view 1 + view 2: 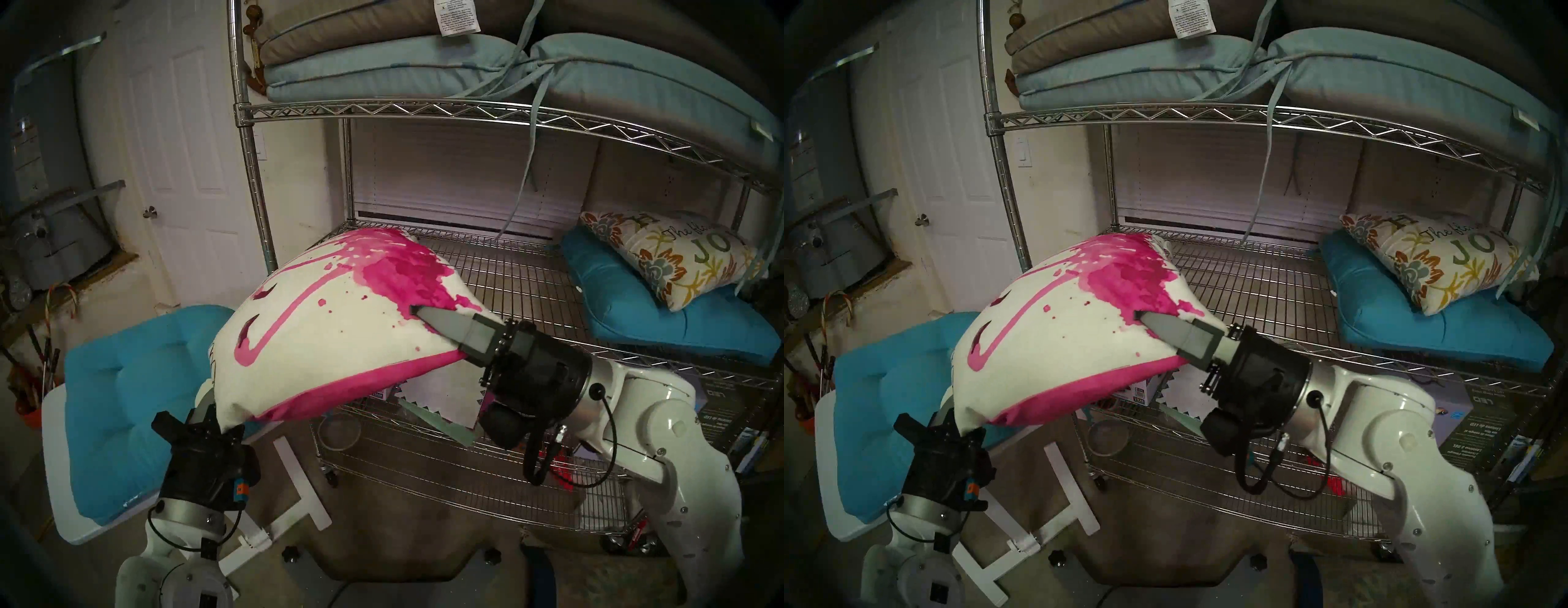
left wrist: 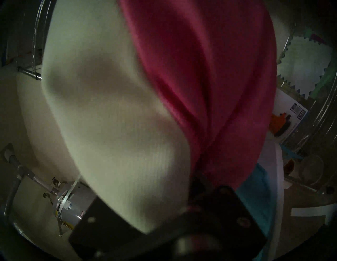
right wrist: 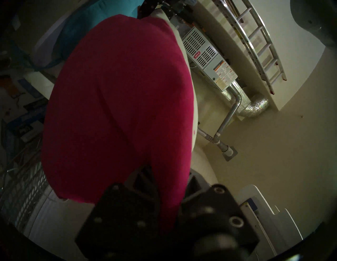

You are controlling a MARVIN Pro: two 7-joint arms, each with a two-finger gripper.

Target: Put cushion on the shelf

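Observation:
A white cushion (image 1: 322, 322) (image 1: 1055, 331) with a pink flamingo print and a pink back hangs in the air between my two arms. My left gripper (image 1: 212, 418) (image 1: 956, 418) is shut on its lower left corner. My right gripper (image 1: 428, 325) (image 1: 1153, 327) is shut on its right edge. The cushion's far corner reaches over the left end of the middle tier of the chrome wire shelf (image 1: 509, 271) (image 1: 1250, 276). The wrist views show mostly its pink back (image 2: 209, 72) (image 3: 118, 100) and white face.
A blue cushion (image 1: 127, 395) lies on the small white folding table (image 1: 63, 501) at the left. On the middle tier's right end a floral pillow (image 1: 666, 259) rests on a blue cushion (image 1: 679, 322). Stacked cushions (image 1: 382, 63) fill the upper tier. A shelf post (image 1: 254, 178) stands just behind the held cushion.

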